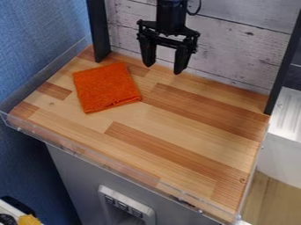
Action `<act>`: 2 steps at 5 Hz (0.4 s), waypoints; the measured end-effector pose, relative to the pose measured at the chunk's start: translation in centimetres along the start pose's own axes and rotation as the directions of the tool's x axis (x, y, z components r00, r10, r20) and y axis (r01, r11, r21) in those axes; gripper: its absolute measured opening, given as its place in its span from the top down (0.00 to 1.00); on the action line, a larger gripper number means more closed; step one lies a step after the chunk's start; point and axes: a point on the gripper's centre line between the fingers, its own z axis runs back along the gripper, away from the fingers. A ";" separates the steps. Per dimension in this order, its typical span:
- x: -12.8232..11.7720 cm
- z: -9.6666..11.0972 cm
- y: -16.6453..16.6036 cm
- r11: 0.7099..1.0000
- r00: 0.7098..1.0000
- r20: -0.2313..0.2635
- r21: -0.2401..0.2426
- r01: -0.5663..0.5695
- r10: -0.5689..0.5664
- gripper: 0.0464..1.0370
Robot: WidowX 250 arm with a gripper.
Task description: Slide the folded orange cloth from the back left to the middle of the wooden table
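With its fingers apart and empty, the gripper (163, 68) hangs near the wall (235, 52), clear of the orange cloth (106, 87) lying at the upper left of the counter (194, 132); no grasp is established, and completion cannot be determined.

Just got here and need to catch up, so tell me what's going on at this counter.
Nothing is being handled right now. The robot arm's black tool hangs open and empty near the back of the wooden counter. An orange cloth, folded into a rough square, lies flat nearby, toward the blue wall.
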 end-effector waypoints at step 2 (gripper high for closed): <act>-1.3 -2.5 2.1 0.993 0.993 -0.017 -0.005 -0.119 0.119 0.04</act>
